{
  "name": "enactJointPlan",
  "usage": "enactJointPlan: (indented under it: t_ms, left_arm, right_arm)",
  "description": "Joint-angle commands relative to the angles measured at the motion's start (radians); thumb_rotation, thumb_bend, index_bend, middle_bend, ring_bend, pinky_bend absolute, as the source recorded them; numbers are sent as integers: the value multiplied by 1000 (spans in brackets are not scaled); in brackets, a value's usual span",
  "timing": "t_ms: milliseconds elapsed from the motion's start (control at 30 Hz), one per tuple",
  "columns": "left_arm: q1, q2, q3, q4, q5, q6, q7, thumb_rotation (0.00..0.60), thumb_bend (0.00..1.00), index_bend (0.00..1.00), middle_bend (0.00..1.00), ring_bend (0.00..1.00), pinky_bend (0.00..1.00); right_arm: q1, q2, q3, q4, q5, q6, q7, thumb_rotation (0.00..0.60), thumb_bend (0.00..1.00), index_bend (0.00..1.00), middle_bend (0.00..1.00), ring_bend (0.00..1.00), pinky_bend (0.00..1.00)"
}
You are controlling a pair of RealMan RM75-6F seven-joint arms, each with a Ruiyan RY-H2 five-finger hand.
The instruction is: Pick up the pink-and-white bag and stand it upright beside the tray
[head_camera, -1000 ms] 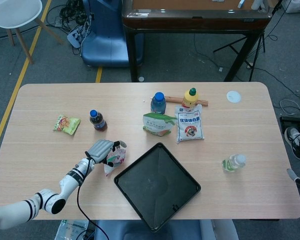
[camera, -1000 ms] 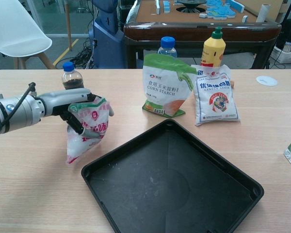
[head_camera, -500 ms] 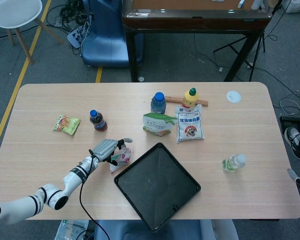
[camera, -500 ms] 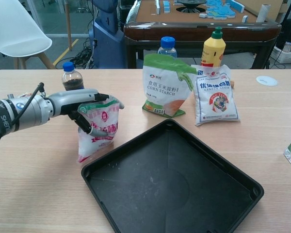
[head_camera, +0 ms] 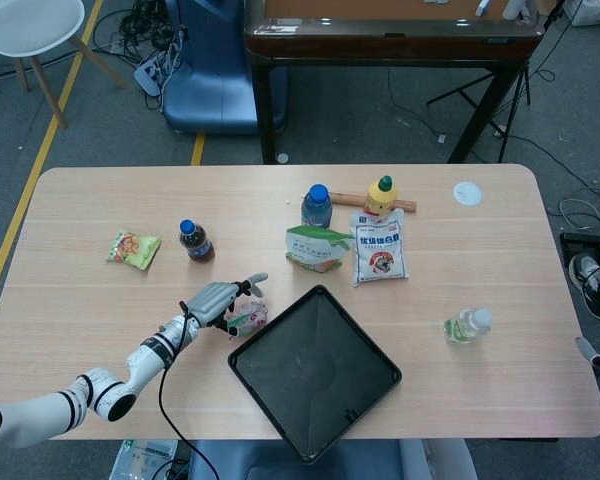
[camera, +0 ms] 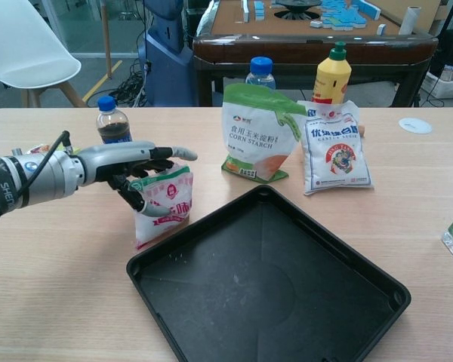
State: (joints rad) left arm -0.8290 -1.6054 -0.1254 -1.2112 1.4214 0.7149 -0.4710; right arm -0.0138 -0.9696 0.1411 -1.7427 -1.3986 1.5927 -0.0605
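The pink-and-white bag (camera: 164,202) (head_camera: 248,316) stands nearly upright on the table, just off the left corner of the black tray (camera: 272,290) (head_camera: 315,372). My left hand (camera: 136,162) (head_camera: 215,298) holds it from the left, with the thumb against the bag's front-left side and the fingers (camera: 174,154) stretched out over and behind its top. The bag's bottom rests on the wood, a small gap from the tray rim. Only a fingertip of my right hand shows, at the right edge of the head view.
Behind the tray stand a green corn starch bag (camera: 257,136), a white pouch (camera: 336,151), a yellow bottle (camera: 332,74) and a blue-capped bottle (camera: 261,72). A dark drink bottle (camera: 112,122) is behind my hand. A snack packet (head_camera: 133,247) lies far left, a small bottle (head_camera: 467,325) right.
My left hand carried the bag to the right toward the tray and brought it from a tilted hold to standing on the table. The fingers have straightened over its top.
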Motion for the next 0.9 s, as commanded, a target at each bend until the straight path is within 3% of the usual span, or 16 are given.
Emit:
enactJointPlan:
  t_ms: [33, 333, 900]
  left_arm:
    - [-2, 9, 5, -17, 1, 0, -1, 600, 246, 0, 218, 213, 440]
    - [-7, 38, 12, -75, -13, -8, 15, 600, 221, 0, 71, 77, 324]
    - [-3, 96, 10, -196, -70, -7, 99, 600, 217, 0, 40, 5, 249]
  right_arm:
    - [1, -1, 0, 0, -2, -2, 1, 600, 148, 164, 207, 111, 122]
    - [4, -2, 0, 5, -3, -6, 8, 600, 149, 164, 207, 111, 122]
    - [6, -9, 0, 30, -9, -8, 38, 600, 149, 164, 207, 111, 122]
